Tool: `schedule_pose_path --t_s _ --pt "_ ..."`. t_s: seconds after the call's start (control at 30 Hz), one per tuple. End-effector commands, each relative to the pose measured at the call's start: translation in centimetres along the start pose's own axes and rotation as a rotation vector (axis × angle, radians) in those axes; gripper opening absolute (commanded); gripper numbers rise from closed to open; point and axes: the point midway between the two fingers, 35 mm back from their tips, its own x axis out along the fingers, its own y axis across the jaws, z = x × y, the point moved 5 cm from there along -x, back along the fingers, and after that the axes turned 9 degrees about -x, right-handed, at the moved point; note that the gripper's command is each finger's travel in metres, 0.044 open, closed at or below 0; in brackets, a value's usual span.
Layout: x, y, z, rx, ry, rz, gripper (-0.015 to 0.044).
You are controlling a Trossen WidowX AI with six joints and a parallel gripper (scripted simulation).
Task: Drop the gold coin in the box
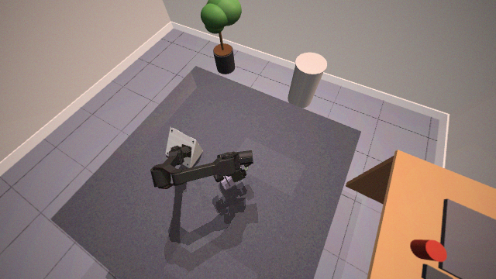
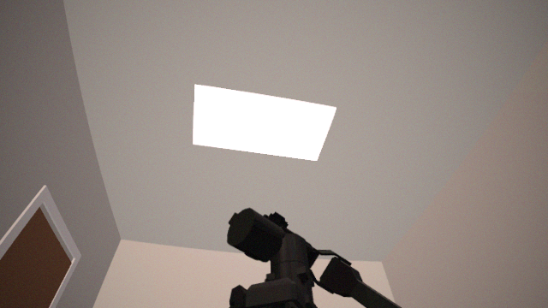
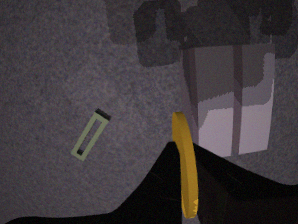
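Above dark carpet (image 3: 53,63), the fingers pinch the gold coin (image 3: 185,169) edge-on near the grey box (image 3: 236,112).

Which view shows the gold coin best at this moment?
The wrist view: the gold coin stands edge-on, clamped in the tool. In the top view the arm hides it. The exterior view shows ceiling, walls and arm, no coin.

Coin (image 3: 185,175) smooth gold metal; mat (image 1: 294,155) rough grey, matt
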Motion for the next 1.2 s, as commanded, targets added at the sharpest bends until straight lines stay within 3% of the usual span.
schedule_pose_path --t_s 0.0,0.53,1.17 --pt "0.1 -1.0 0.0 -0.009 -0.001 -0.006 0.0000" --pt "0.4 -4.9 0.1 -0.009 -0.002 -0.012 0.0000" --pt "0.4 -5.0 0.2 -0.009 -0.001 -0.007 0.0000"
